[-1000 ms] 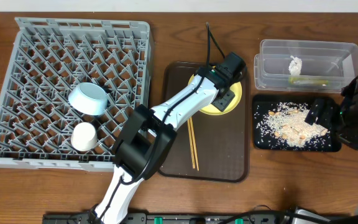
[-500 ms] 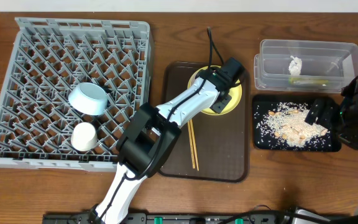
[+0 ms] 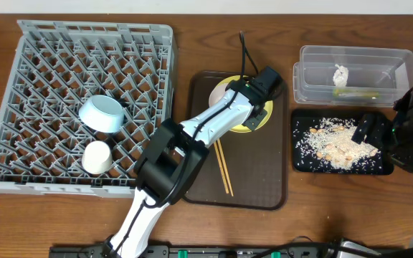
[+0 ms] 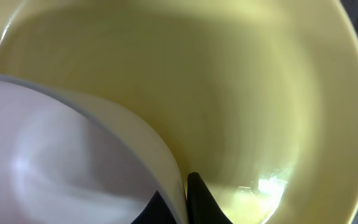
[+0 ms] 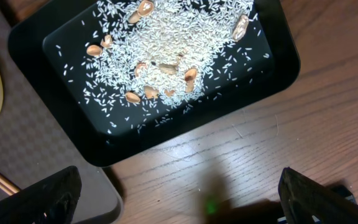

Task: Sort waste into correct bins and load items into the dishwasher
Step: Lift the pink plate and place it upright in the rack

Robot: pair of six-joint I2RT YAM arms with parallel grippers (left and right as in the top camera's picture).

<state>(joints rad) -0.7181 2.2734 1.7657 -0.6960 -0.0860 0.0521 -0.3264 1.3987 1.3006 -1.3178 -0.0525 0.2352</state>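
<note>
Now the left claw [image 4: 174,208] is clamped on the rim of the cream-white bowl [image 4: 61,155]. The bowl is smooth, glossy and pale, and is tilted over the round yellow plate [image 4: 260,93] at the far end of the brown tray [image 3: 257,179]. Right of the brown tray, the right claw [image 5: 179,202] hangs with fingers wide apart above the black tray [image 5: 272,68] of rice scraps [image 5: 166,43].

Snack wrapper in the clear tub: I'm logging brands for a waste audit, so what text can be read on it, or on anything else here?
No text can be read in any view.
snack wrapper in the clear tub: any print is too small to read.
grey rack, black tray, cream-white bowl, yellow plate: no markings visible.
</note>
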